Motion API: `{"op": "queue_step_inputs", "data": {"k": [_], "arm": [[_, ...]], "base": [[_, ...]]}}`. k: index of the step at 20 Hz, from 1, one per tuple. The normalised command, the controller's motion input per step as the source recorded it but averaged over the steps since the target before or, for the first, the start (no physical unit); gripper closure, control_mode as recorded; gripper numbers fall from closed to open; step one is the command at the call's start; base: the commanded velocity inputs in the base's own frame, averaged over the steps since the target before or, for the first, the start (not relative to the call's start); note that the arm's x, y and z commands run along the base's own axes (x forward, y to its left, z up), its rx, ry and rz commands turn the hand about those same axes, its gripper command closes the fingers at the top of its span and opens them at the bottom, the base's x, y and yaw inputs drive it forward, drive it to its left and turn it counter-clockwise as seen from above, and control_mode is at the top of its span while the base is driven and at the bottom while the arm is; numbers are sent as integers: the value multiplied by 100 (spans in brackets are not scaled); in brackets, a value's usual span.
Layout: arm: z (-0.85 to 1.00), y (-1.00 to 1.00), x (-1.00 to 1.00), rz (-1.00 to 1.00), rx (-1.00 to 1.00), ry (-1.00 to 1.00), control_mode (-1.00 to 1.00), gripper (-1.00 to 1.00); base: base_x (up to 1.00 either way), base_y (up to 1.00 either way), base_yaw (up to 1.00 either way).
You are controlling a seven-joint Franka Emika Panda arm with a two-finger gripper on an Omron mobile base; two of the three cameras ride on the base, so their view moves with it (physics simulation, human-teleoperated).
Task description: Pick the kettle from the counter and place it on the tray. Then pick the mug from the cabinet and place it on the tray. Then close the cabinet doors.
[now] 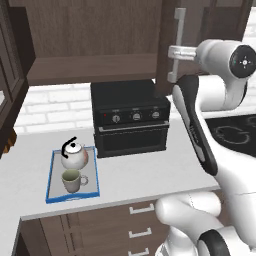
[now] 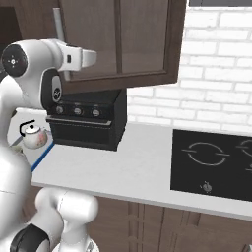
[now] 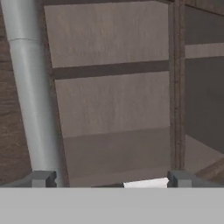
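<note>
Hand view: the gripper point(image 3: 111, 179) has its jaws spread wide apart with nothing between them, its two dark fingertips point(image 3: 43, 178) rising at the lower left and lower right of the frame. The long grey bar handle point(image 3: 30, 92) of the cabinet door point(image 3: 109, 100) runs down the left side, just above the left fingertip; whether they touch cannot be told. Behind the glass pane, the cabinet's plank lining and one shelf show across the middle.

In the left base view the gripper point(image 1: 172, 52) sits at the upper right, against the bar handle point(image 1: 178, 30) of the right-hand door point(image 1: 167, 45), which stands ajar, while another door point(image 1: 12, 60) hangs open at the left edge. The cabinet point(image 1: 95, 40) fills the upper centre. Below it a black oven point(image 1: 131, 117) stands on the counter point(image 1: 135, 172). At lower left lies the blue-rimmed tray point(image 1: 52, 192), carrying the kettle point(image 1: 74, 156) at its far end and the mug point(image 1: 72, 181) just in front of it.

In the right base view the kettle point(image 2: 32, 135) shows at the left, beside the oven point(image 2: 88, 120), and a black hob point(image 2: 211, 165) occupies the right of the counter point(image 2: 133, 167).
</note>
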Motion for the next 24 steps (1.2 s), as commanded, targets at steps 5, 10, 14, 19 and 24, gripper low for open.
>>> {"op": "queue_step_inputs", "data": {"k": [5,10,14,19,24], "arm": [[-12,10,85,0,-6,2,-100,-100],[-10,4,78,0,-1,5,-100,-100],[-12,0,66,0,-3,4,-100,-100],[-12,0,70,0,-1,4,-100,-100],[-19,-3,52,0,0,2,-100,-100]], "base": [[0,0,0],[0,0,0],[0,0,0],[0,0,0],[0,0,0]]}}
